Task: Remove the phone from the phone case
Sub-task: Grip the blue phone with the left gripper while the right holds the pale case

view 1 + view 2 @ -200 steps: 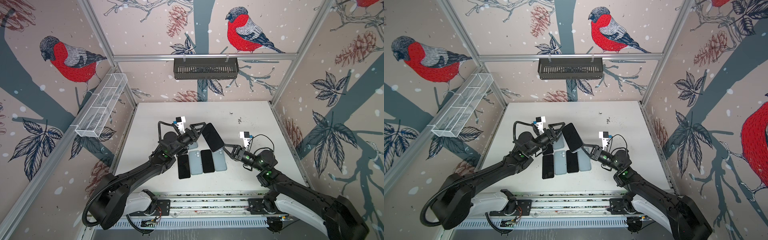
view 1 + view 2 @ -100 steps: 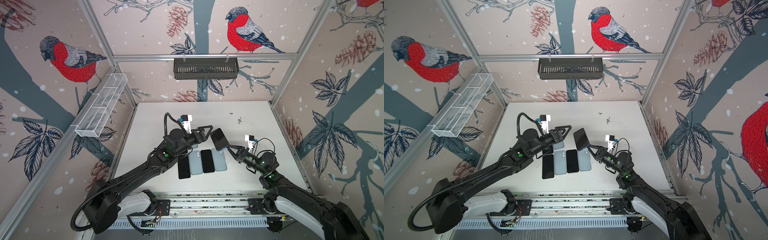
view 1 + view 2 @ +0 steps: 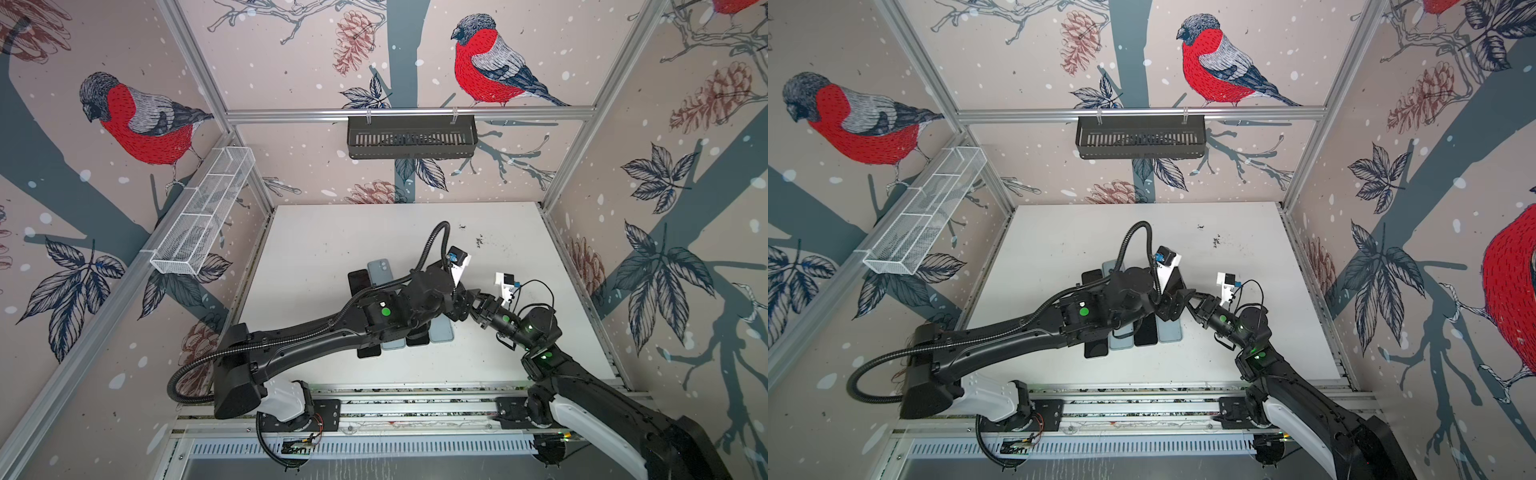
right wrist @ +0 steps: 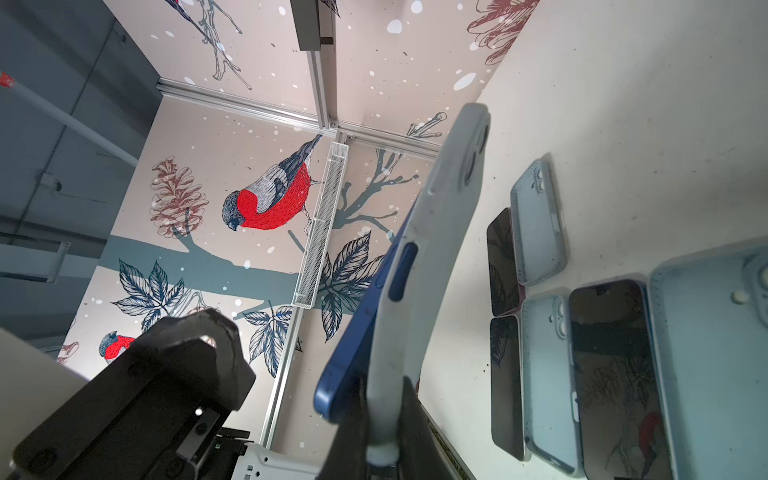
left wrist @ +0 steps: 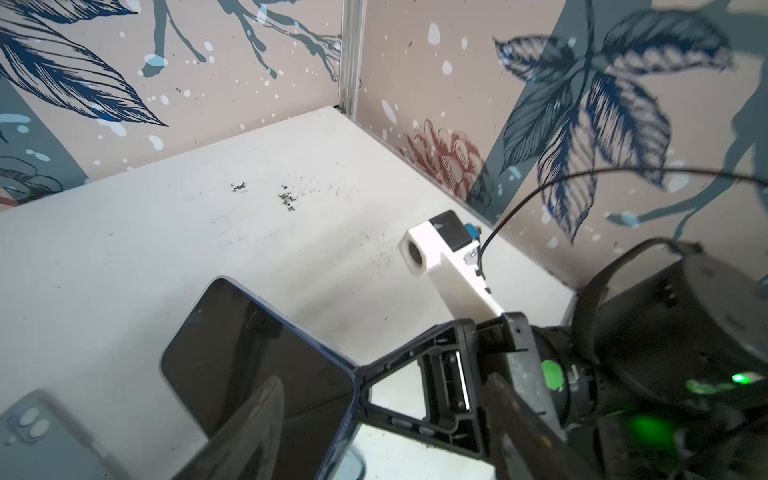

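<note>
Phone [image 4: 361, 332] and phone case [image 4: 440, 232] held above the worktop [image 3: 332, 232], just toward 3 o'clock of its centre.
The right fingers [image 4: 405, 419] are clenched on one short end of the grey phone case. At that end the blue phone stands parted from the case, its dark screen toward the left wrist camera. The left fingers [image 5: 253, 419] are released and spread wide, one in front of the screen and the other beyond the right fingers. Loose phones and cases [image 4: 544, 374] lie flat in a row at 6 o'clock of the centre, with two more at 10 o'clock.
</note>
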Controlling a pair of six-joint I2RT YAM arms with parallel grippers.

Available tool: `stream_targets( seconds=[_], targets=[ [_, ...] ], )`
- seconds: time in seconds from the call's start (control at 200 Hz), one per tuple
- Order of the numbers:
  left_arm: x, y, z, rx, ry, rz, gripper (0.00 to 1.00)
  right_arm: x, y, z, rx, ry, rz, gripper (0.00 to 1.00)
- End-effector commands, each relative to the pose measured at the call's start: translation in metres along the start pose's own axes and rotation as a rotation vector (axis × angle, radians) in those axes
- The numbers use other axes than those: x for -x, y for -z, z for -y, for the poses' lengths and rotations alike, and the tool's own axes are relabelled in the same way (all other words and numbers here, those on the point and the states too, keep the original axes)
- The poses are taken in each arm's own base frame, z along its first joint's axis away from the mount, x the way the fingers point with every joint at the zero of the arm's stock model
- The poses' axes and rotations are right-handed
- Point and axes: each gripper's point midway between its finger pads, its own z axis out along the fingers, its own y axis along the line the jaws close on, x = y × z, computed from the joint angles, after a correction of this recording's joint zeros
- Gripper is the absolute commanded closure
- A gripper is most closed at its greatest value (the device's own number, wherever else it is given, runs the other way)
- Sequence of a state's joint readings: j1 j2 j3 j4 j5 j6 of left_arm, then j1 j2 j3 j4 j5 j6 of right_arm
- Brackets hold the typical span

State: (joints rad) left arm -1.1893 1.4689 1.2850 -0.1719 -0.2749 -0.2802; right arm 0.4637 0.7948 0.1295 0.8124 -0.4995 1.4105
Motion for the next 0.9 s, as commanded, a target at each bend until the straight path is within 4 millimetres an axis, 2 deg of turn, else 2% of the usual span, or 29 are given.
stream_targets(
  seconds=[0.0,0.125,0.38,0.565,0.896],
  targets=[
    [-0.020,-0.003,-0.019,0.124,-0.125,-0.082,0.29,0.001,0.002,-0.013,0.052,0.029,0.000,1.00],
    [-0.029,-0.007,-0.025,0.157,-0.144,-0.106,0.34,0.001,0.003,-0.013,0.050,0.033,0.003,1.00],
    [-0.047,-0.013,-0.017,0.101,-0.175,-0.158,0.37,0.002,0.004,-0.012,0.045,0.037,0.008,1.00],
    [-0.053,-0.018,-0.025,0.154,-0.187,-0.189,0.39,0.001,0.004,-0.013,0.049,0.037,0.003,1.00],
    [-0.046,-0.014,-0.047,0.291,-0.182,-0.161,0.48,0.000,0.006,-0.014,0.053,0.045,-0.001,1.00]
  ],
)
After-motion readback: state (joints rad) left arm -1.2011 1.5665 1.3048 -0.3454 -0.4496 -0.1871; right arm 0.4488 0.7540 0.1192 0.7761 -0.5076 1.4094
